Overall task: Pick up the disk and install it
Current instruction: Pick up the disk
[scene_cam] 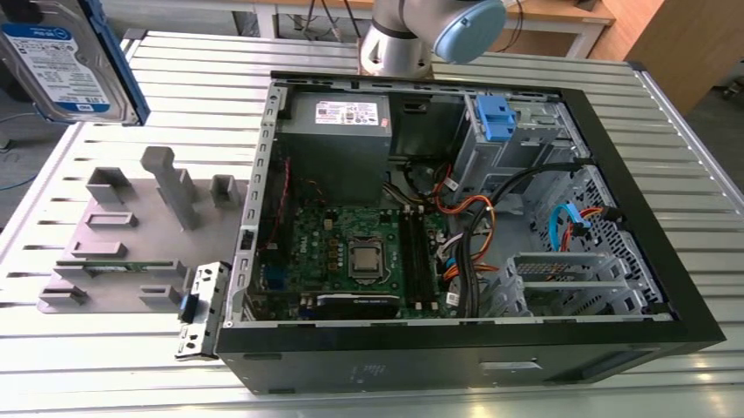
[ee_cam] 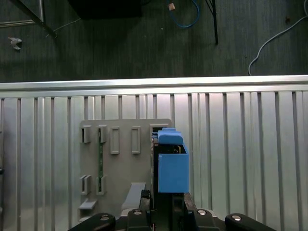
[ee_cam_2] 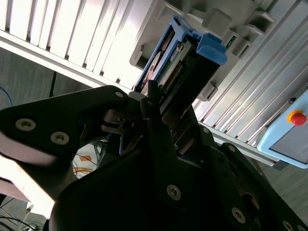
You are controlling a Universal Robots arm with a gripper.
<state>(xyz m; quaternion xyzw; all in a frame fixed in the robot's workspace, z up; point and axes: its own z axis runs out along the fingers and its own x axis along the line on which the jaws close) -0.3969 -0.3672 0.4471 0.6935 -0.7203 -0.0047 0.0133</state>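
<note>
Silver metal framed in a blue plastic carrier, the disk point(scene_cam: 68, 63) hangs in the air at about ten o'clock in the exterior view. It is well apart from the open computer case point(scene_cam: 465, 348) and above the grey fixture plate point(scene_cam: 117, 252) on the slatted table point(scene_cam: 698, 174). In the second wrist view I see the gripper point(ee_cam_2: 161, 103) clenched on the disk, black jaws gripping it from either side. I judge the disk rigid, dense for its size, smooth enough to slip and sensitive to knocks. The carrier's long side rails look like the place to hold it, not the label or the connector end. Its label faces the exterior camera, and its long axis runs roughly from eleven to five o'clock there.
</note>
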